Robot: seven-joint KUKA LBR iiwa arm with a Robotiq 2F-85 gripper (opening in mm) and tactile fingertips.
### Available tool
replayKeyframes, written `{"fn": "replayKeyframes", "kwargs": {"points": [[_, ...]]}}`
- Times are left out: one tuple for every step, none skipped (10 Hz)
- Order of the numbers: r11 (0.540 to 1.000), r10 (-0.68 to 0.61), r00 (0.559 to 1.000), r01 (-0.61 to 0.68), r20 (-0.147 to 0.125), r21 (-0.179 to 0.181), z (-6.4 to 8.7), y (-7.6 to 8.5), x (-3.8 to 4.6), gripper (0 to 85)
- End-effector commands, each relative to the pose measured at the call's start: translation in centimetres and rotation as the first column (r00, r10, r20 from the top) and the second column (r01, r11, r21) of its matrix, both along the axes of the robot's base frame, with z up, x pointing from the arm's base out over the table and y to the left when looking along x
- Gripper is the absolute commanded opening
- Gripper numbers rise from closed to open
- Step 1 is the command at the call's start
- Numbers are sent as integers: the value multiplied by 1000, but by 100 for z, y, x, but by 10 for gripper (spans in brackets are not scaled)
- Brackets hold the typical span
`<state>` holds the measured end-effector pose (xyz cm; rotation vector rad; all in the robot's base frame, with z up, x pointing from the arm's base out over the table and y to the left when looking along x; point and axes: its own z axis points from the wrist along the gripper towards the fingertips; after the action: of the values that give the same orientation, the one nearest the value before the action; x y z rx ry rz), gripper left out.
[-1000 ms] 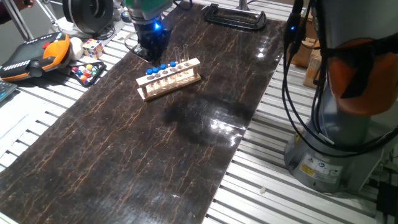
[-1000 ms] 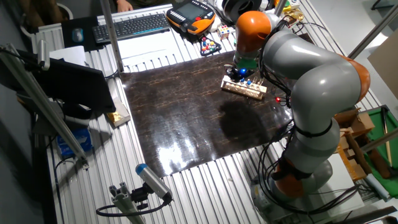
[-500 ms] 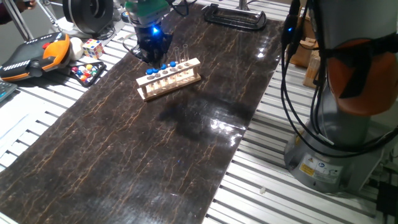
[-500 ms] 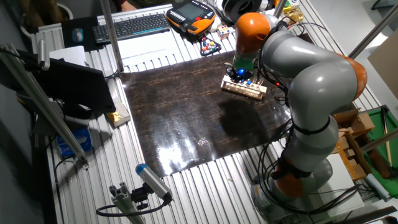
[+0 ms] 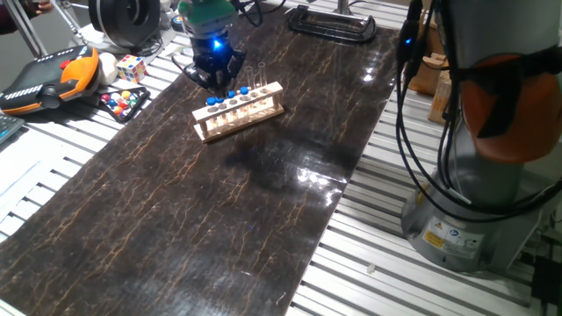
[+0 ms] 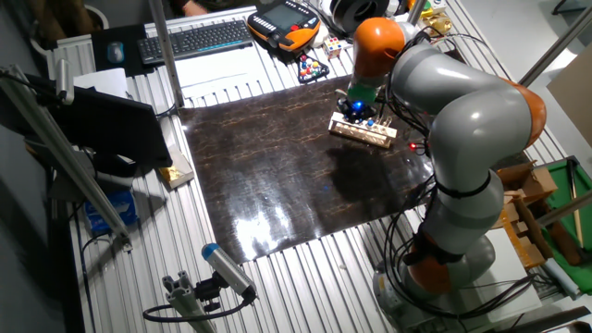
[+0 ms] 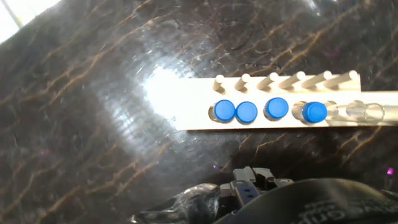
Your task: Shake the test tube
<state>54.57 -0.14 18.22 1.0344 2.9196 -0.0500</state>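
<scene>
Pincer (image 5: 213, 77) hangs above the wooden rack (image 5: 239, 111), close to its end with the blue caps, and I cannot tell if its fingers are spread or pressed together. Four blue-capped tubes stand in one row in the rack, the test tube (image 7: 316, 112) among them, beside two taller clear tubes (image 5: 255, 79), near the far edge of the dark desk (image 5: 219, 219).

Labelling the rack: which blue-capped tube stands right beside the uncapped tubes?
The test tube at the right end of the four caps in the hand view; the uncapped tubes follow it in the wooden rack.
</scene>
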Motion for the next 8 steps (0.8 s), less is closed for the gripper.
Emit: {"fn": "replayKeyframes", "kwargs": {"points": [[911, -412, 911, 412, 2, -3, -4, -24, 14, 7], [896, -444, 896, 444, 3, 0, -11, -51, 12, 7], [888, -460, 888, 460, 4, 1, -29, -79, 7, 7], [882, -472, 882, 472, 6, -2, -42, -103, 4, 7], [873, -488, 873, 488, 2, -2, -42, -111, -1, 7], [860, -510, 860, 510, 0, 1, -43, -106, -1, 7], [848, -531, 848, 531, 4, -4, -52, -110, 3, 7], [837, -547, 837, 547, 7, -2, -88, -136, 6, 7]]}}
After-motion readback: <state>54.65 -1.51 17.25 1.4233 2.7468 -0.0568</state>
